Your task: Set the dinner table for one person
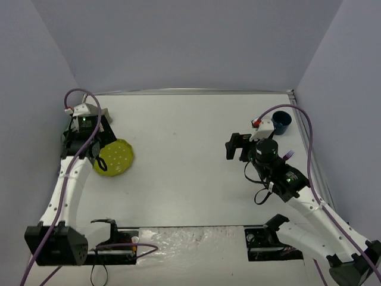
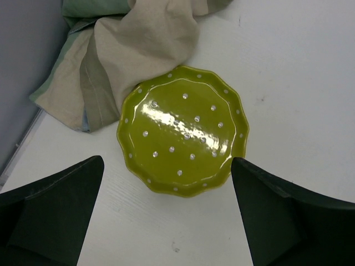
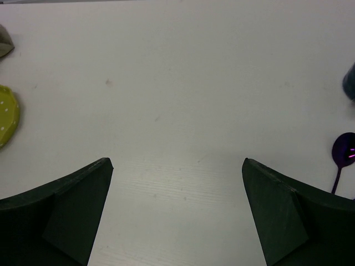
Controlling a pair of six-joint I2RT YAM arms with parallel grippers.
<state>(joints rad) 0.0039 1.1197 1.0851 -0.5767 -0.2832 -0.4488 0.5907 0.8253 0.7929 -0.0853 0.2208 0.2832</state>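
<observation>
A white rectangular tabletop (image 1: 190, 155) fills the floor of a grey-walled booth, lying flat with its edges square to the walls. A thin metal rail runs along its far and right edges. From the overhead view it is hard to tell which side is longer. Two robot arms are bolted at its near edge.

The left claw (image 2: 166, 166) is spread wide and holds nothing. It hovers at the far left of the tabletop. Its two dark fingers (image 2: 61, 210) frame a plate (image 2: 183, 130) without touching it. The plate is lime green with small white dots and a scalloped rim. It sits flat, its glossy face bare. A crumpled cloth (image 2: 127, 50), green and beige, lies in the left corner just behind the plate. One fold seems to touch the plate's rim.

The right claw (image 3: 177, 163) is also spread wide and holds nothing. It hangs over bare tabletop on the right side, touching nothing.

A dark blue cup (image 1: 281, 121) stands upright at the far right, near the rail. Its inside is too dark to tell what it holds. A shiny purple spoon (image 3: 345, 149) lies near the cup, bowl towards it. The handle runs behind the right claw's finger in the wrist view.
</observation>
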